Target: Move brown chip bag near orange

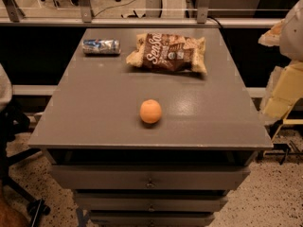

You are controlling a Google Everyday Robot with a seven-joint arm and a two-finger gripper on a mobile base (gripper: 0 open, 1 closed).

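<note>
Grey worktop (94, 117) over drawers (150, 178). The brown chip bag (166, 52) lies flat at the far side, well apart from the orange (150, 111) at front centre. A can (101, 46) lies on its side just left of the bag.

Likely risks: the crinkly bag slips from a shallow pinch, or your sweep knocks the can or sets the orange rolling towards the front edge.

The gripper is partly in view, but you cannot tell how its jaws stand. A pale shape (292, 27) at the right edge is the arm.

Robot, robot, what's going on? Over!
Gripper partly in view. Brown chip bag lying at far end, apart from orange. Nothing between them; can sits off left.
</note>
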